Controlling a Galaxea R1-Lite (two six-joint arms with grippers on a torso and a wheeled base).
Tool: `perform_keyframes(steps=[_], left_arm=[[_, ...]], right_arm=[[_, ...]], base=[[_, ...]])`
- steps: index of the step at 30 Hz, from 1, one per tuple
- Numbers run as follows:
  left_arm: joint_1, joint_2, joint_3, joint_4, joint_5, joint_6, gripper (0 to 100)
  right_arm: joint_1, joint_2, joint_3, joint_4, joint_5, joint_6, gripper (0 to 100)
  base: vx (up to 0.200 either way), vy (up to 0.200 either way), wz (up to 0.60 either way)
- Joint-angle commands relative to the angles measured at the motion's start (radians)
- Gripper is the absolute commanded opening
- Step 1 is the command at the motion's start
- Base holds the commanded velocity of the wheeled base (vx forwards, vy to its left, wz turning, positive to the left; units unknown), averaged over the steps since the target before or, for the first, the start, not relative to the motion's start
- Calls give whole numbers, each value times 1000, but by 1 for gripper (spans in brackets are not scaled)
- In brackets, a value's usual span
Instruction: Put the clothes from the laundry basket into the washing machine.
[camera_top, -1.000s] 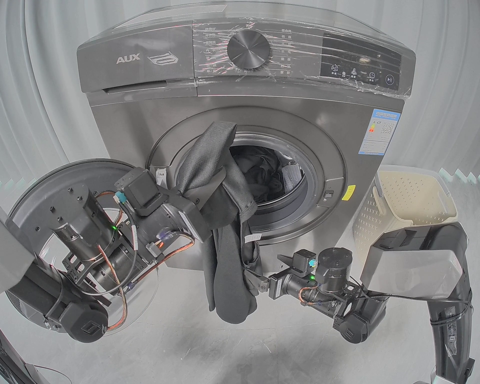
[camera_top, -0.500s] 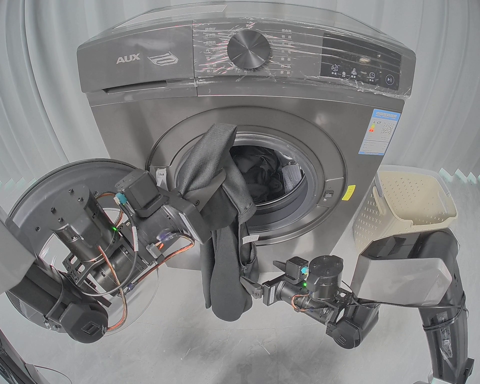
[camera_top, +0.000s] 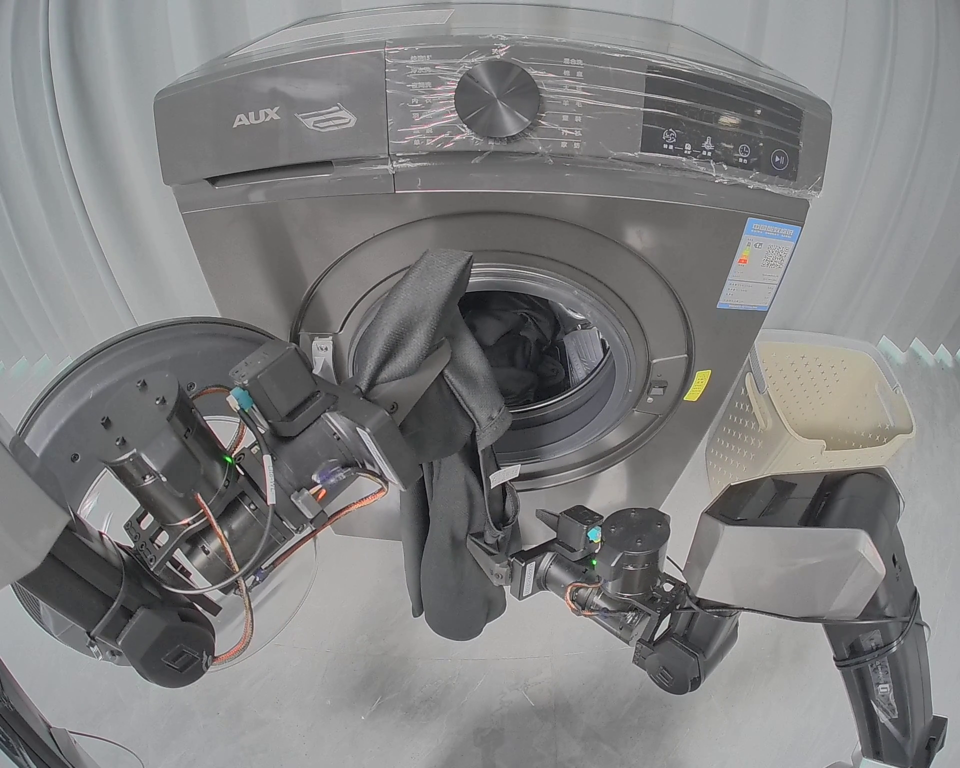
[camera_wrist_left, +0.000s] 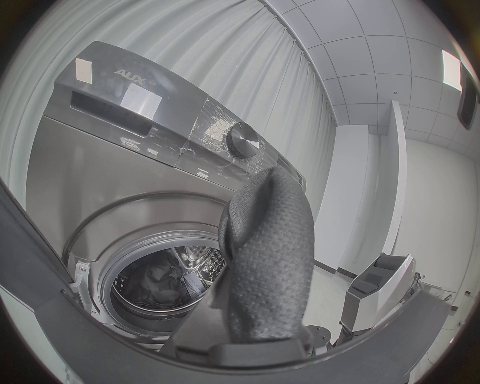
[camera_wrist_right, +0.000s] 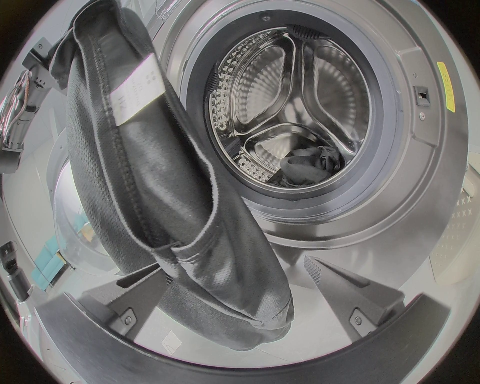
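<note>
In front of the washer (camera_top: 620, 260), the left hand (camera_top: 420, 378) pinches a dark garment (camera_top: 450, 520), which drapes over it at the port's edge and hangs down toward the floor (camera_top: 400, 690). Lower down, the right hand (camera_wrist_right: 240, 300) is spread wide, with the garment's lower end hanging between its fingers (camera_wrist_right: 350, 295); I cannot tell whether they touch it. The drum (camera_wrist_right: 300, 100) holds a small heap of dark clothes (camera_wrist_right: 307, 167) at its bottom. The door (camera_top: 120, 360) stands swung open on the robot's left. A cream perforated basket (camera_top: 830, 400) stands on the floor just beside the washer, on the right. A pale curtain (camera_top: 80, 200) hangs behind.
</note>
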Motion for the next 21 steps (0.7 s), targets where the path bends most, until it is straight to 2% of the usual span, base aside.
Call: perform_keyframes(steps=[1,9,14,21], left_arm=[[3,-2,7,0,0,0,0],[9,4,10,-2,-1,0,0],[11,5,21,-2,-1,0,0],[14,-1,27,-3,3,-12,0]], right_arm=[[-8,6,-10,-3,-1,-3,0],[-23,-25,21,-32,-1,-4,0],[-37,-100,88,-40,1,-18,0],[-98,-275,182,-37,2,-23,0]], base=[[0,0,0],[0,0,0],[0,0,0],[0,0,0]])
